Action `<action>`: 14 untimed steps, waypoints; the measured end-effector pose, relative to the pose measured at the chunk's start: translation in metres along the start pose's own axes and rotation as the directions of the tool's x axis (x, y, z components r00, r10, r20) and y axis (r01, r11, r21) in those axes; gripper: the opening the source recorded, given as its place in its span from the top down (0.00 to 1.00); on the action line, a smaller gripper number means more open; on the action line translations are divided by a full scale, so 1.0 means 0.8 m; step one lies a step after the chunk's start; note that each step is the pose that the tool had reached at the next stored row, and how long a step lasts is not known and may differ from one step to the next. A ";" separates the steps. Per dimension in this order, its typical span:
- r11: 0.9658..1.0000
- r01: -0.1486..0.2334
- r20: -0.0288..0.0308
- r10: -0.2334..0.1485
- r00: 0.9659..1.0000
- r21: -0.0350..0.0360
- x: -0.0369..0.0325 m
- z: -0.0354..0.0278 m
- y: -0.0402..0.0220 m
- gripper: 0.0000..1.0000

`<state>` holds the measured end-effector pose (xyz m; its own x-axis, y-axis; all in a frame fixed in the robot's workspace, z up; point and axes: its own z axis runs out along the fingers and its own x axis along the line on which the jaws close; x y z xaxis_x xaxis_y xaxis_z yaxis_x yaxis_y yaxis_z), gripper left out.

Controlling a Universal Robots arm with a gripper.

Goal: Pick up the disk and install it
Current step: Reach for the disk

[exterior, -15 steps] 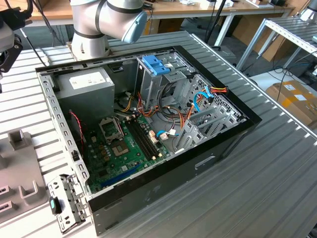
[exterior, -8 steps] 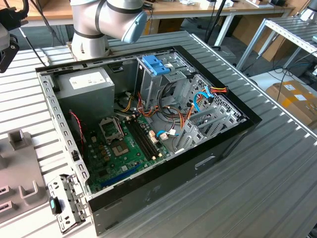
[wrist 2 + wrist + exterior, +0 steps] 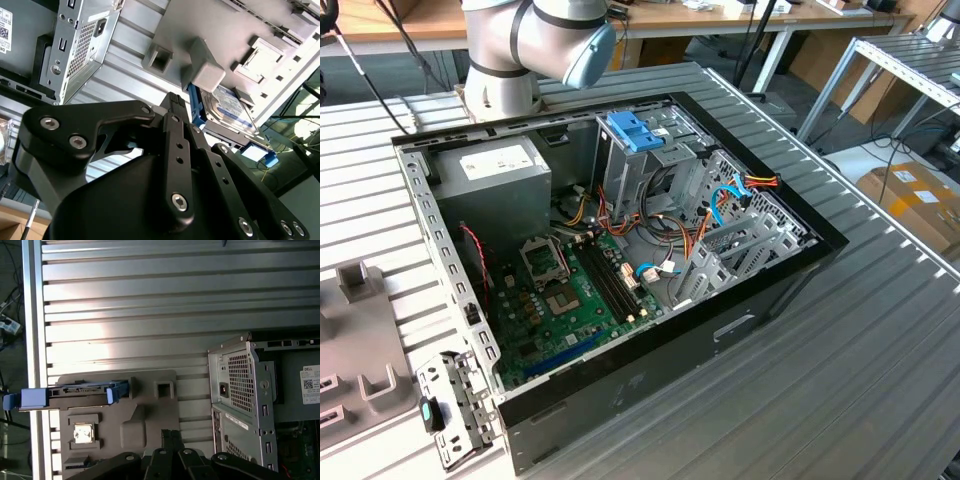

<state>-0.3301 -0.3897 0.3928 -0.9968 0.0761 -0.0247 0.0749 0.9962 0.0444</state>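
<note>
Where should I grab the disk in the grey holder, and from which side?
Probably pinch the disk across its two broad faces at the upper edge, between the blue rails, coming down from above. It stands on edge in a slot of the grey holder, so the top looks free while the holder hems the rest.

The arm is built of thick, rounded tubes in silver-grey metal, and one joint is closed by a round light-blue cap. The gripper is finished entirely in matte black. In the second wrist view it is seen to be made of flat, angular link plates with rounded corners, layered one over another. The plates are fastened by silver hex-socket screws, set singly and in pairs.
</note>
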 end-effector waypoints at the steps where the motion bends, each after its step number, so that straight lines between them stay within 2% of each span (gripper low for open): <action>1: 1.000 0.000 0.000 0.000 1.000 0.000 0.0001 0.0001 0.0000 0.89; 6: 1.000 0.000 0.000 0.000 1.000 0.000 0.0004 0.0001 0.0005 0.89; 11: 1.000 0.000 0.000 0.000 1.000 0.000 0.0009 0.0007 0.0088 0.89; 14: 1.000 0.000 0.000 0.000 1.000 0.000 0.0010 0.0011 0.0103 0.89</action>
<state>-0.3303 -0.3814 0.3922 -0.9968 0.0762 -0.0249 0.0750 0.9962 0.0445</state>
